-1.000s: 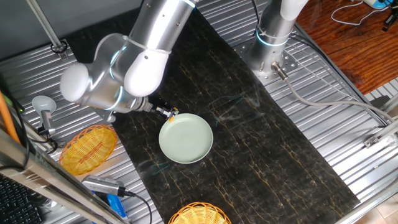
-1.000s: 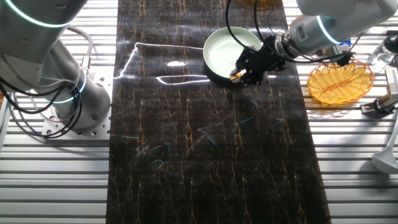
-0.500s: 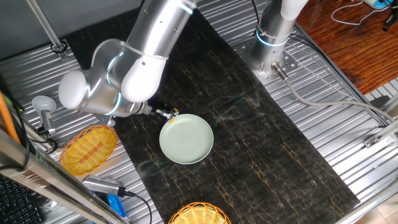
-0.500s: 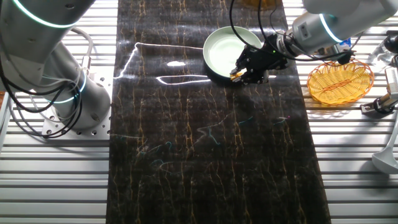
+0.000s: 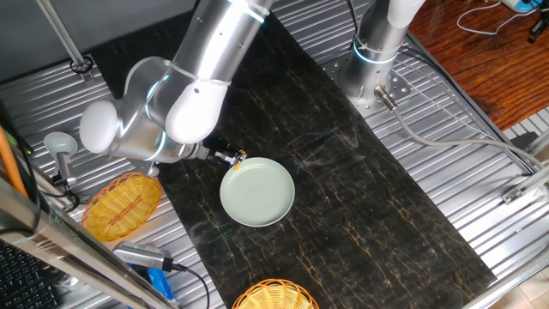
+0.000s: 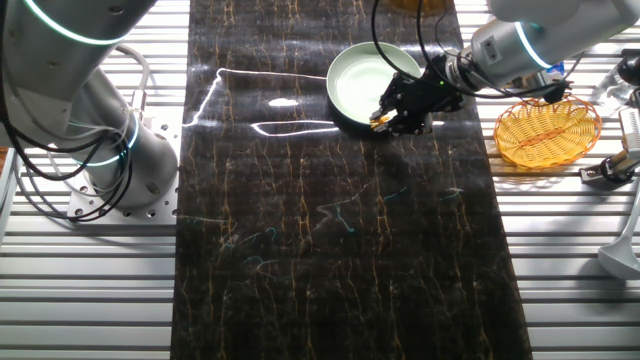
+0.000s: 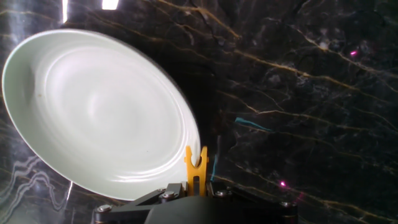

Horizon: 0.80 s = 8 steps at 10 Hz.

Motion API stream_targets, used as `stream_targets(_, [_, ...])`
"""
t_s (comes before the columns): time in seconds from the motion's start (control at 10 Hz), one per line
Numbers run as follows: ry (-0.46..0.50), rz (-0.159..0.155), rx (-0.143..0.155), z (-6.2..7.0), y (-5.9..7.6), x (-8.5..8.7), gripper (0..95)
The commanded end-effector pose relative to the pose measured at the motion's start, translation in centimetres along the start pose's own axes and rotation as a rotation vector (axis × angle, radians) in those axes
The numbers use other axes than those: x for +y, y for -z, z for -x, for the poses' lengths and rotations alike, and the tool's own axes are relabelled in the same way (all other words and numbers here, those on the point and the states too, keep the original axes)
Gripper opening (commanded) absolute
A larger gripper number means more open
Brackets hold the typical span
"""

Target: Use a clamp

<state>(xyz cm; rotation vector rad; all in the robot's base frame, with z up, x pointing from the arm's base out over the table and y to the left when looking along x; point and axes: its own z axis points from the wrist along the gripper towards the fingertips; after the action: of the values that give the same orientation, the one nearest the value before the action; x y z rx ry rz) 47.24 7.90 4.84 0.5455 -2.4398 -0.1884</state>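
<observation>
The clamp (image 7: 196, 165) is a small yellow clip held in my gripper (image 7: 195, 185). Its two prongs point forward and straddle the near rim of the pale green plate (image 7: 93, 106). In one fixed view the clamp (image 5: 239, 156) shows as a yellow speck at the plate's (image 5: 257, 193) upper left edge, with my gripper (image 5: 225, 155) behind it. In the other fixed view my black gripper (image 6: 395, 110) holds the clamp (image 6: 378, 117) at the plate's (image 6: 362, 80) right front rim. The gripper is shut on the clamp.
The plate sits on a dark marbled mat (image 5: 343, 197). A yellow wicker basket (image 5: 120, 204) stands at the left and another (image 5: 273, 295) at the bottom edge. A second robot base (image 5: 377, 60) stands at the far end. Metal slatted table (image 5: 480, 189) surrounds the mat.
The arm has shifted very slightly; the clamp stays at the plate's rim in my grip.
</observation>
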Motion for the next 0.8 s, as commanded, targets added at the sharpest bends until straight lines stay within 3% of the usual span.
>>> stream_targets(0.1, [0.015,0.0,-0.001,0.05,-0.01,-0.01,0.0])
stream_targets(0.3, [0.018,-0.001,0.0,0.05,-0.01,-0.01,0.0])
stream_targets(0.4, [0.025,-0.001,0.0,0.05,-0.01,-0.01,19.0])
stream_targets(0.8, [0.026,0.0,0.005,0.05,-0.01,-0.01,19.0])
